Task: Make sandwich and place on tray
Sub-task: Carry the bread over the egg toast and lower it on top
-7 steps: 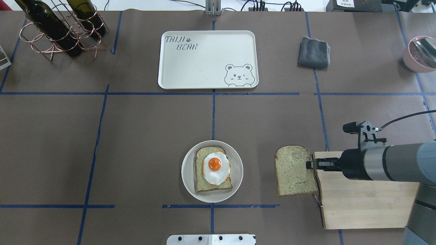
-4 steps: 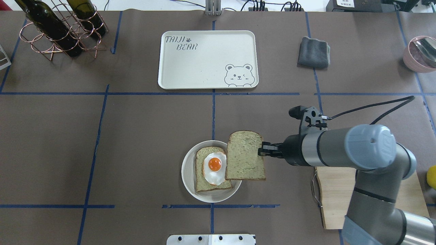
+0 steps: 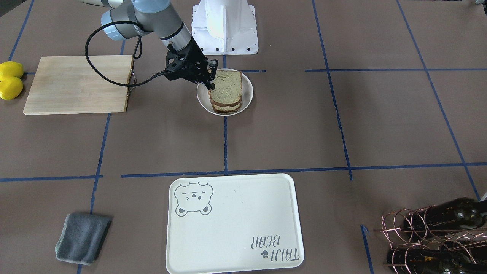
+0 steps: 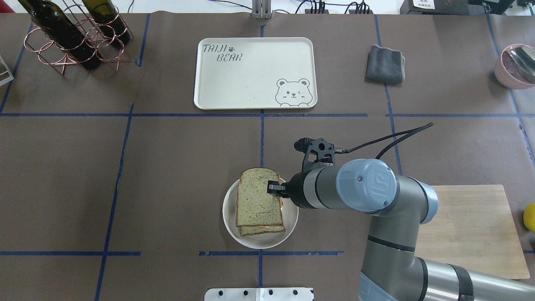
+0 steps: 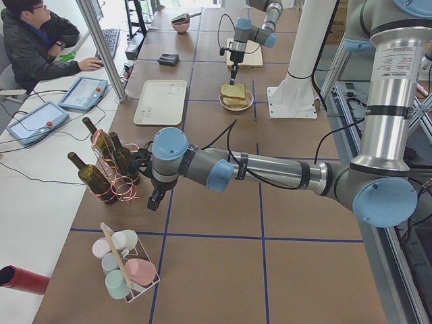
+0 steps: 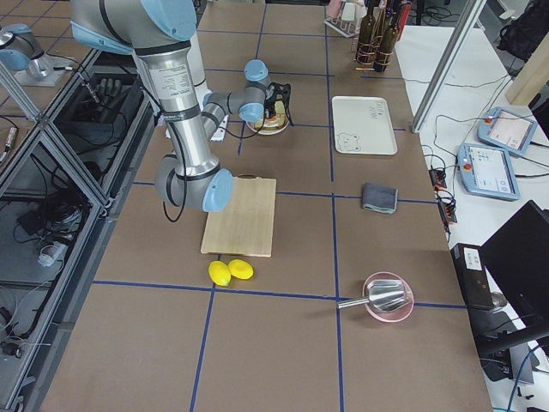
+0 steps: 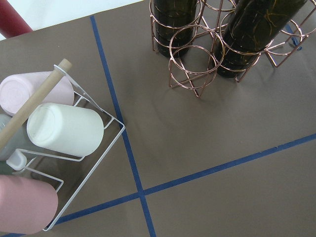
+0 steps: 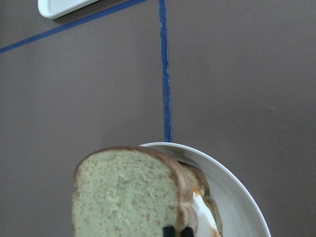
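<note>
My right gripper (image 4: pixel 273 188) is shut on the right edge of the top bread slice (image 4: pixel 256 198) and holds it flat over the round white plate (image 4: pixel 228 219). The slice covers the fried egg and most of the bottom slice (image 4: pixel 262 230). I cannot tell whether it rests on the egg. In the right wrist view the held slice (image 8: pixel 128 197) sits above a sliver of egg white (image 8: pixel 203 217). The cream bear tray (image 4: pixel 255 73) lies bare at the far middle. My left gripper (image 5: pixel 156 199) hangs near the wine rack; I cannot tell if it is open.
A wooden cutting board (image 4: pixel 468 230) lies to the right of the plate. A grey cloth (image 4: pixel 384 64) and a pink bowl (image 4: pixel 516 67) are at the far right. A wine rack (image 4: pixel 75 37) stands far left, a cup rack (image 7: pixel 49 148) beside it, and lemons (image 3: pixel 10 80) lie past the board.
My right gripper has carried the bread slice left from the cutting board's edge to over the plate. The slice now covers the egg, which was in plain sight before.
</note>
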{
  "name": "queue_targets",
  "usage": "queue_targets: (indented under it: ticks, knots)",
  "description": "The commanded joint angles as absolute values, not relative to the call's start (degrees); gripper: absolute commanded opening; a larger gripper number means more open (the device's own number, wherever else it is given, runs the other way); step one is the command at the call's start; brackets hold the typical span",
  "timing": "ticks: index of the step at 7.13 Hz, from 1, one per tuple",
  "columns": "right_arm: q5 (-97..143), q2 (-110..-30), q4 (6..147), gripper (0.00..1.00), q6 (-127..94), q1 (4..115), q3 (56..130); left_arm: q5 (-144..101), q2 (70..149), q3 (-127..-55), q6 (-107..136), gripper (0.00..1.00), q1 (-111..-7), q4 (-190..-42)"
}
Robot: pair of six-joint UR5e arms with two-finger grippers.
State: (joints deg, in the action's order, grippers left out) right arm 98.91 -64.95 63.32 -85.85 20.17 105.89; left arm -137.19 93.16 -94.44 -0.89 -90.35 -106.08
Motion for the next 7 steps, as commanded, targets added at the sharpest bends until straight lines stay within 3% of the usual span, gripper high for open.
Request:
queue_targets:
  ticks: [1,2,3,4,5,7]
  knots:
    - [98.79,-64.78,63.46,0.0,-85.69,19.69,104.51,-137.2,93.16,-94.48,-0.88,1.0,-90.35,-106.08]
    - [98.79,-64.86,63.46,0.0,-85.69,19.6,103.98,-137.2,93.16,-94.48,-0.88,1.0,-90.35,-106.08]
    - [98.88,-64.78,63.37,0.2,-85.61,19.6,104.06,-137.2,93.16,-94.48,-0.88,1.0,-90.35,-106.08]
    - [98.88,-64.69,63.37,0.95,-85.52,19.6,104.15,-137.2,93.16,-94.48,-0.88,1.0,-90.35,-106.08]
    - [99.22,-64.6,63.37,1.0,-85.52,19.69,104.76,-137.2,93.16,-94.48,-0.88,1.0,-90.35,-106.08]
    - [102.28,-65.21,64.41,1.0,-85.34,23.09,106.25,-137.37,93.08,-94.48,-0.88,1.0,-90.35,-106.17]
